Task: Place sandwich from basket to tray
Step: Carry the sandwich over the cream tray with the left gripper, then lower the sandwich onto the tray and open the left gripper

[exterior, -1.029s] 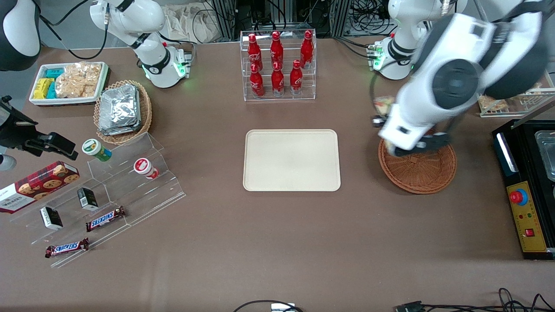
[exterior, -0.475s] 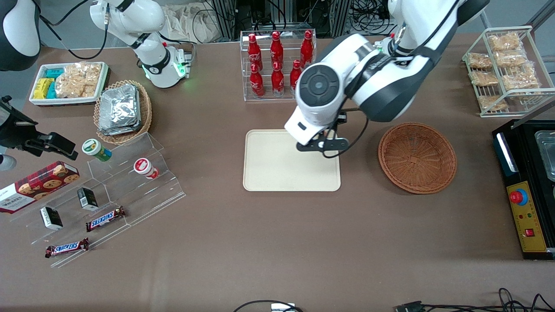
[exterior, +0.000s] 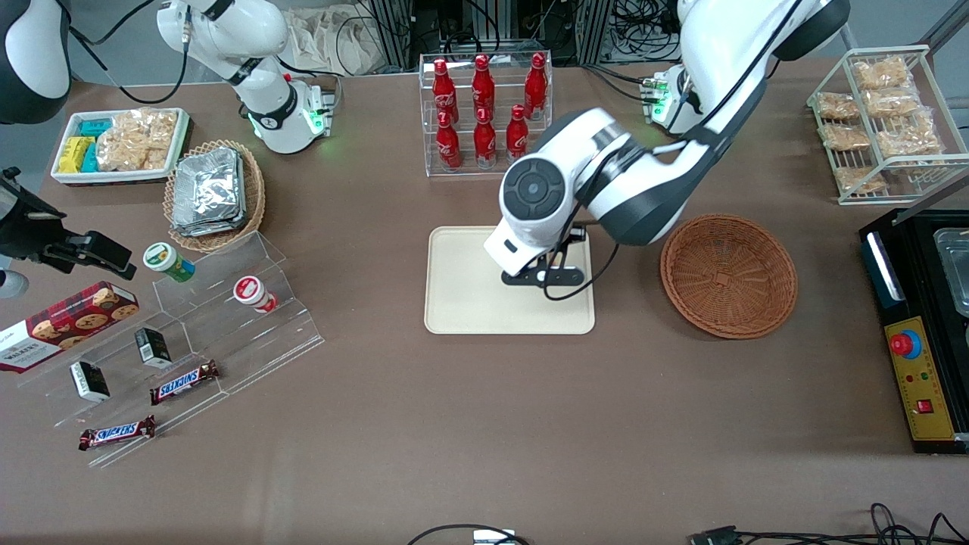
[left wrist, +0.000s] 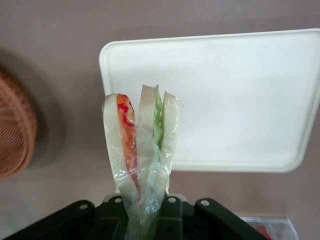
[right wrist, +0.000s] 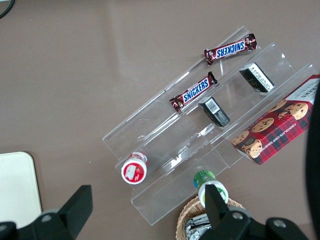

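Note:
My left gripper point(left wrist: 145, 220) is shut on the clear-wrapped sandwich point(left wrist: 142, 145), a wedge of white bread with red and green filling that hangs above the table. The sandwich hovers over the edge of the cream-beige tray point(left wrist: 240, 100) that is nearest the reddish-brown basket point(left wrist: 12, 135). In the front view the gripper point(exterior: 539, 272) is above the tray point(exterior: 469, 303), on its basket side, and the arm hides the sandwich. The basket point(exterior: 728, 274) stands beside the tray and holds nothing.
A clear rack of red cola bottles point(exterior: 484, 113) stands farther from the front camera than the tray. A wire rack of bagged snacks point(exterior: 878, 113) and a black appliance point(exterior: 920, 333) sit at the working arm's end. A clear stepped stand point(exterior: 204, 333) is toward the parked arm's end.
The left arm swung from above the basket to above the tray, carrying the sandwich. In the last half second it shifted a little farther over the tray.

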You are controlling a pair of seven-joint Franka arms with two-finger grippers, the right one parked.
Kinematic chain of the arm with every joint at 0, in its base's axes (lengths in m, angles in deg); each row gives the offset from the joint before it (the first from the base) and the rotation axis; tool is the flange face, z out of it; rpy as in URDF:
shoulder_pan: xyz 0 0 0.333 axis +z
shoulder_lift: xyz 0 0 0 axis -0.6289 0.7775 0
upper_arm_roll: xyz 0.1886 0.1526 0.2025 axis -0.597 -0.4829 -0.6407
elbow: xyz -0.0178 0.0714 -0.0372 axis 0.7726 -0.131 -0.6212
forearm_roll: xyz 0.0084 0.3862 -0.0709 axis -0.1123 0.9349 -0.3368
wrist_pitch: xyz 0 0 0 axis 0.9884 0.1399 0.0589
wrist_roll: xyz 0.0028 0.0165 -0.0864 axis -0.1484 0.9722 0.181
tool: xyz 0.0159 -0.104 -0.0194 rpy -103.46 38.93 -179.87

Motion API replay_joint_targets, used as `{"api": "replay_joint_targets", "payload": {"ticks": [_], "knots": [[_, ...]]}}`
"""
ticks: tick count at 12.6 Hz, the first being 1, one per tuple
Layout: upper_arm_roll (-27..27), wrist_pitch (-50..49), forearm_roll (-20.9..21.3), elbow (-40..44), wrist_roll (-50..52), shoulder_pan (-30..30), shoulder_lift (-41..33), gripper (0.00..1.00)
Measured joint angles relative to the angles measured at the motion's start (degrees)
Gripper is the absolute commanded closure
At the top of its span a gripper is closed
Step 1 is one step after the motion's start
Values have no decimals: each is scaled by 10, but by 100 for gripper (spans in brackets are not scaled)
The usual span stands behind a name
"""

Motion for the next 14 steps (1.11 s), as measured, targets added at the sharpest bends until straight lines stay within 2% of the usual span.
{"api": "replay_joint_targets", "payload": {"ticks": [3,6,9,12,13,14], "knots": [[-7,122,32,-98,0,37,10,90],[-24,229,36,-166,-2,61,21,90],[-27,266,38,-180,-3,60,38,90],[-28,292,39,-199,-3,58,42,84],[-28,294,39,-201,-3,58,42,77],[-28,294,39,-202,-2,58,42,38]]}}
